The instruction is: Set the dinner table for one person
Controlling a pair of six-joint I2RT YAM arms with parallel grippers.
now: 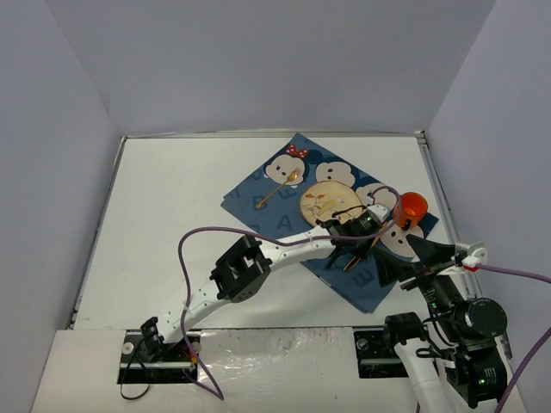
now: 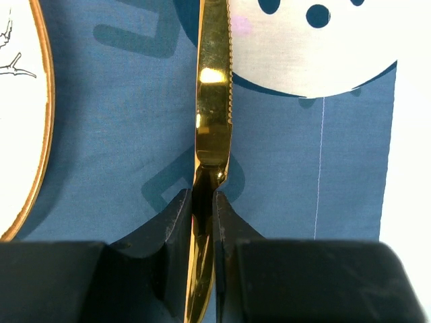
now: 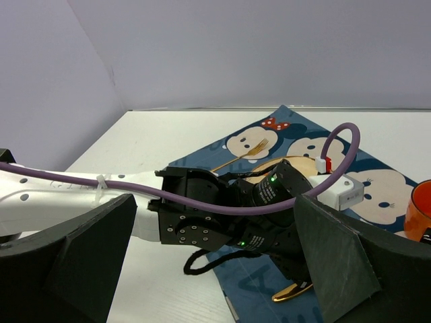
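left gripper (image 2: pixel 203 202) clamps knife (image 2: pixel 214 101) edge-on, blade ahead of jaws, plate (image 2: pixel 20 134) just left; thin grip could let it twist or land crooked; right gripper (image 3: pixel 215 202) wide open, empty.

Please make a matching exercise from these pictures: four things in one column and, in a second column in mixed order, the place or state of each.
Column 1
1. gold knife
2. gold fork
3. plate
4. cup

Column 2
A. orange, near the right corner of the cloth
B. clamped in the left gripper
C. lying free on the cloth, left of the plate in the top view
D. round, gold rim, middle of the cloth

Pairs: 1-B, 2-C, 3-D, 4-A
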